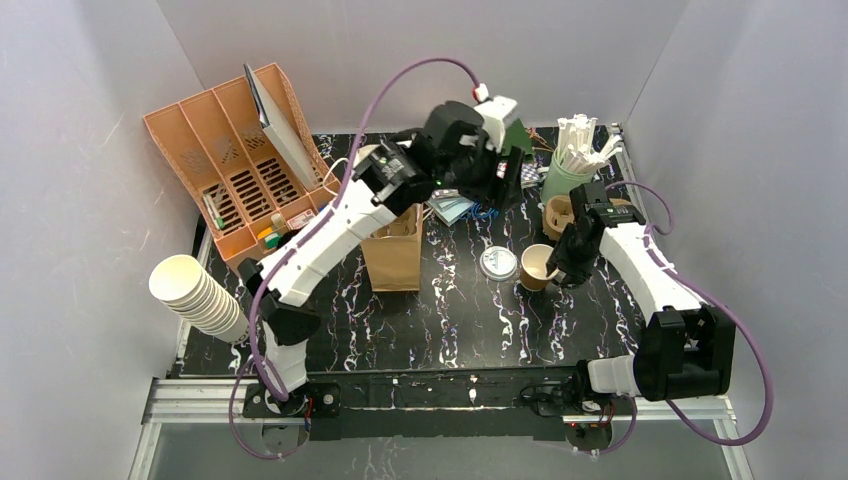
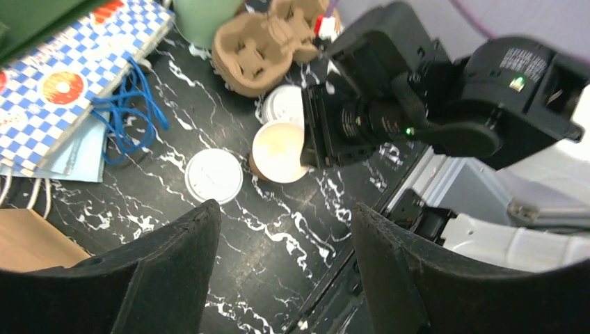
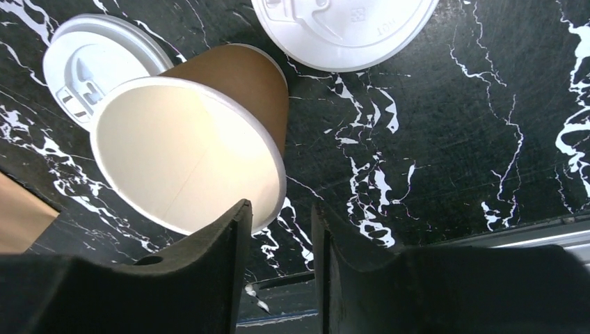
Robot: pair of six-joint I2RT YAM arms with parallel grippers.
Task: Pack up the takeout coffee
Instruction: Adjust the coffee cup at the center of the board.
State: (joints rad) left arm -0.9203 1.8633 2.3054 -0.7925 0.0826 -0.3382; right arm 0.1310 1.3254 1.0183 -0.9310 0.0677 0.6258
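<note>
"Paper cup [image 3: 188, 160] first. Where do we have it?"

"Right at the tips of our right gripper [image 3: 278, 278]. Its black fingers [image 3: 209, 278] stand a narrow slot apart, with bare table showing between them. The cup's rolled rim sits at the mouth of that slot, and we see nothing pinched. We judge we're lined up to take the thin wall, one finger inside and one outside."

"And the cup itself?"

"Upright and uncapped on the black marbled table [image 3: 452, 139]. It is tan outside and smooth white inside, tapering toward its base. Two flat white plastic lids lie by it — the first lid [image 3: 341, 28] a little apart, the second lid [image 3: 90, 62] partly behind the cup. Both look handy for capping."

"Our other hand?"

"Our left gripper [image 2: 285, 257] hangs high above, jaws wide and empty — on the move, clear of the work. Further out, a moulded pulp carrier [image 2: 268, 38] lies beyond the cup. A brown paper bag [image 1: 393, 250] stands toward our left, likely where the coffee goes."
</note>
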